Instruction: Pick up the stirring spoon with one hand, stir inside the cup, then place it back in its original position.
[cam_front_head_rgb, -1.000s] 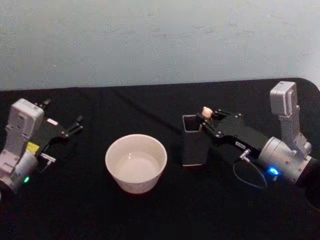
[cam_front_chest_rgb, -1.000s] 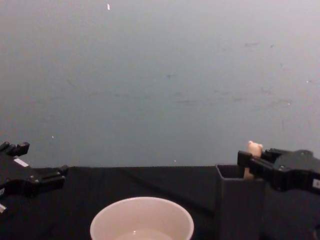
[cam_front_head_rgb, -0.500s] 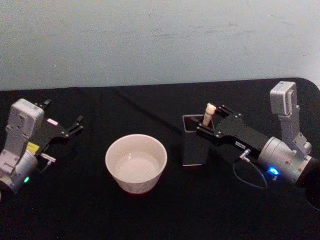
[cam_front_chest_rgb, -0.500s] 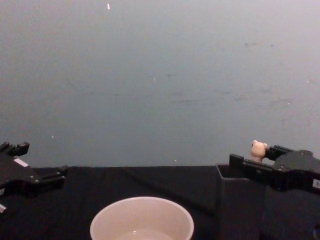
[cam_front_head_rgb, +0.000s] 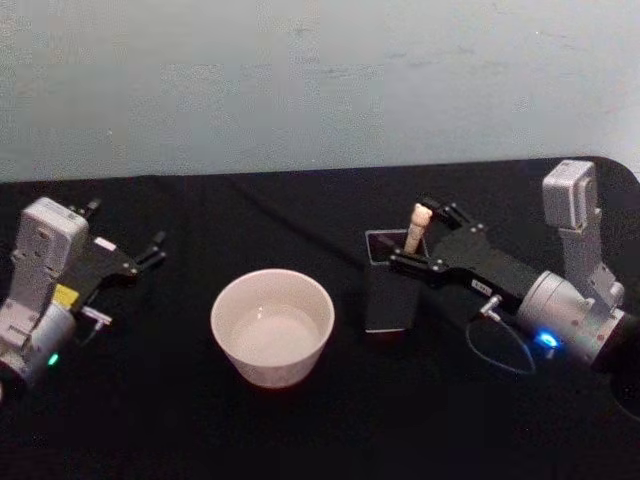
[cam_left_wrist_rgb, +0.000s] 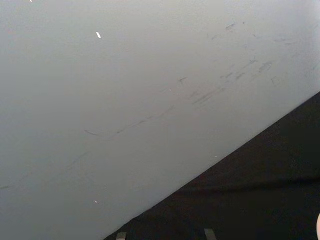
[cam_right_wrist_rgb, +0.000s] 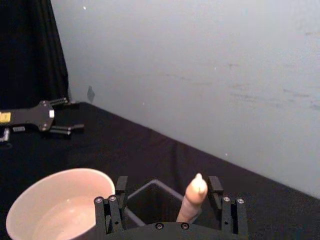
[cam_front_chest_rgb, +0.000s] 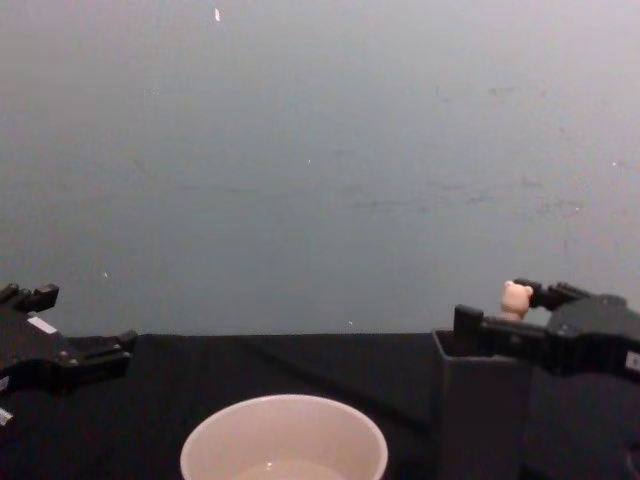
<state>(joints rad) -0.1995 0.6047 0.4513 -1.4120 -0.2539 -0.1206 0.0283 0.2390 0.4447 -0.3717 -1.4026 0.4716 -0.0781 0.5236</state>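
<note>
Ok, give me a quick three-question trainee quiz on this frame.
1. True or false: the stirring spoon stands in the dark grey holder.
2. Which gripper has its jaws open on either side of the spoon's handle? A: left gripper. B: right gripper.
3. Fill in: the cup sits on the holder's ____ side (robot's own).
Key: 1 true; 2 B; 3 left.
</note>
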